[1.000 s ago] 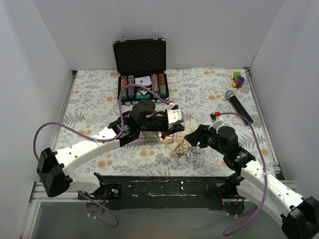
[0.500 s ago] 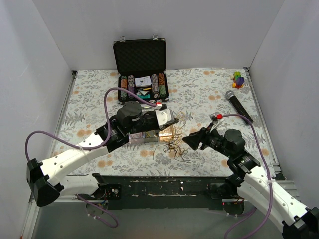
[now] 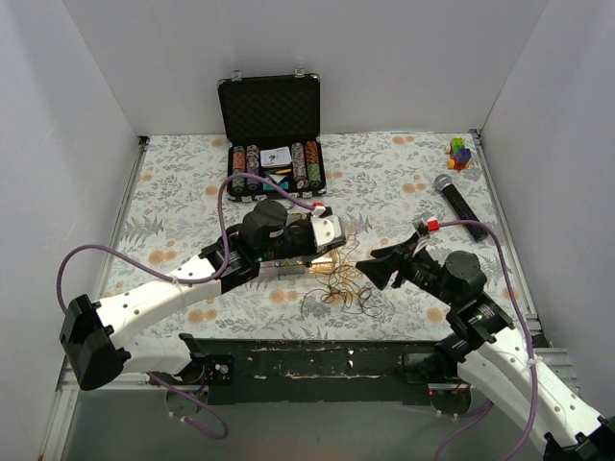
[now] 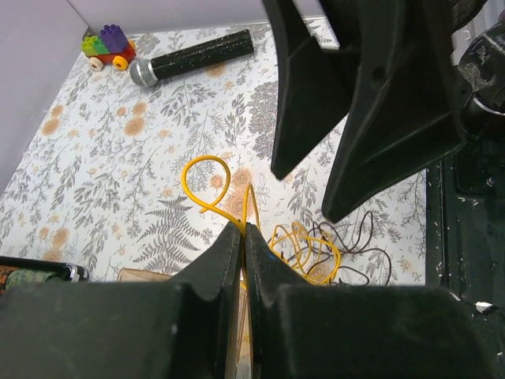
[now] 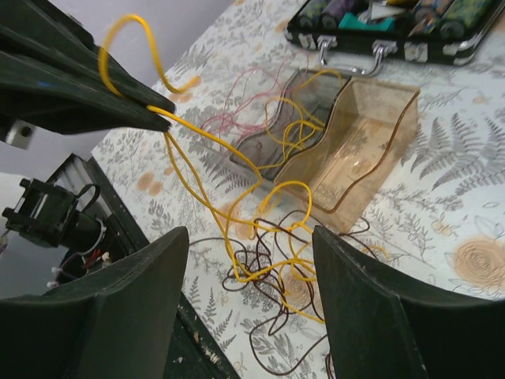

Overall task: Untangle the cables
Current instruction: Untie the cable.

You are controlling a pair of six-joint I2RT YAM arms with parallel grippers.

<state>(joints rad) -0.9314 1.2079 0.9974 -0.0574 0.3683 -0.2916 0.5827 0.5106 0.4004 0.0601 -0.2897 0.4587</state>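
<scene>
In the top view the cables [image 3: 341, 290] lie as a loose clump on the flowered bench [image 3: 404, 173], in the lower middle of the frame, between both arms. The left tool [image 4: 241, 230] is closed on one yellow cable [image 4: 207, 170], which curls in a loop past the fingertips and runs down to the clump. The right tool [image 5: 248, 233] is wide open, holding nothing, near the clump. Two clear plastic trays [image 5: 359, 150] stand just beside the cables. A poker chip case [image 3: 272, 144] lies open at upper middle, and a microphone [image 3: 459, 204] at right.
</scene>
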